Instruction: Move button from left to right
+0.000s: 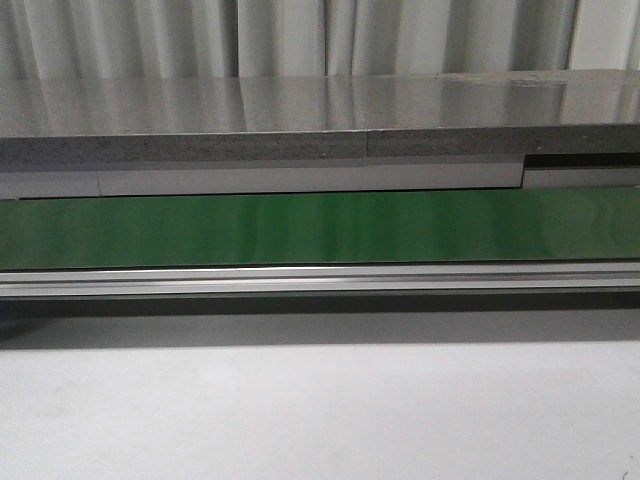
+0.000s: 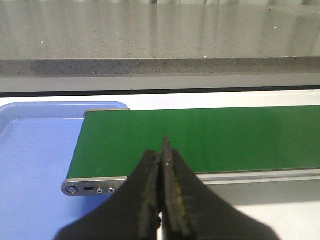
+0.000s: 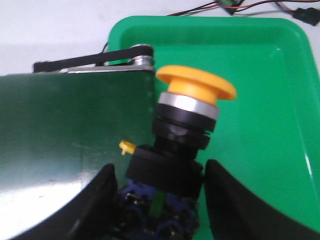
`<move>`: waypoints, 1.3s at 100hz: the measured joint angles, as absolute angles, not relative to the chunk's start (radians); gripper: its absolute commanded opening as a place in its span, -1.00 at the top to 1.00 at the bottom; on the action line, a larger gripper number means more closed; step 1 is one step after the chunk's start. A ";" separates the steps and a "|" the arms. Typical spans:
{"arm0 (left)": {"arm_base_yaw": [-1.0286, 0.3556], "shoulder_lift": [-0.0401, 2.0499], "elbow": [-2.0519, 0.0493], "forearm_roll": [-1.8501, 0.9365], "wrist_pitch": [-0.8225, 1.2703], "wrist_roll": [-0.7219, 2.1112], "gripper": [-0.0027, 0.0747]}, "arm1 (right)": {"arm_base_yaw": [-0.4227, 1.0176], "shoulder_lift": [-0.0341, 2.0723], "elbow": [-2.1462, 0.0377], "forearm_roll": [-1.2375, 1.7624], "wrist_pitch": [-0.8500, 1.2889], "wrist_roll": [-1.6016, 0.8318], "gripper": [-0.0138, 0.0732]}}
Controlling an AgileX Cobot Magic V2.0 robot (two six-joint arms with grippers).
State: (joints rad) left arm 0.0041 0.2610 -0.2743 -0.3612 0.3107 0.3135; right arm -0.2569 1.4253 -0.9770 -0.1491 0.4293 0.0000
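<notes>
The button (image 3: 195, 90) has a yellow-orange mushroom cap, a silver ring and a black body on a blue base with a green mark. It stands tilted between the fingers of my right gripper (image 3: 160, 168), which is shut on its lower body. It hangs over the end of the conveyor belt (image 3: 65, 125), at the edge of the green tray (image 3: 270, 75). My left gripper (image 2: 162, 152) is shut with nothing in it, over the belt's other end (image 2: 225, 135). The front view shows neither the button nor a gripper.
A blue tray (image 2: 35, 150) lies beside the belt's left end. The green belt (image 1: 320, 228) runs across the front view, with a grey stone counter (image 1: 300, 120) behind it and a white table (image 1: 320, 410) in front. Cables (image 3: 225, 7) lie beyond the green tray.
</notes>
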 measured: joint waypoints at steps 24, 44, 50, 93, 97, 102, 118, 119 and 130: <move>0.004 0.261 -0.274 -0.361 0.311 0.313 0.98 | -0.376 1.458 -0.977 -0.181 0.349 0.000 0.23; 0.004 0.261 -0.274 -0.361 0.311 0.313 0.98 | -0.406 1.545 -0.977 -0.220 0.324 0.000 0.23; 0.004 0.261 -0.274 -0.361 0.311 0.313 0.98 | -0.407 1.578 -0.977 -0.229 0.322 0.000 0.23; 0.004 0.261 -0.274 -0.361 0.311 0.313 0.98 | -0.407 1.724 -0.983 -0.248 0.296 -0.009 0.23; 0.004 0.261 -0.274 -0.361 0.311 0.313 0.98 | -0.407 1.726 -0.983 -0.248 0.294 -0.009 0.23; 0.004 0.261 -0.274 -0.361 0.311 0.313 0.98 | -0.407 1.731 -0.983 -0.248 0.286 -0.009 0.23; 0.004 0.261 -0.274 -0.361 0.311 0.313 0.98 | -0.407 1.735 -0.983 -0.250 0.258 -0.009 0.23; 0.004 0.261 -0.274 -0.361 0.311 0.313 0.98 | -0.407 1.735 -0.983 -0.250 0.257 -0.009 0.23; 0.004 0.261 -0.274 -0.361 0.311 0.313 0.98 | -0.407 1.735 -0.983 -0.250 0.228 -0.009 0.23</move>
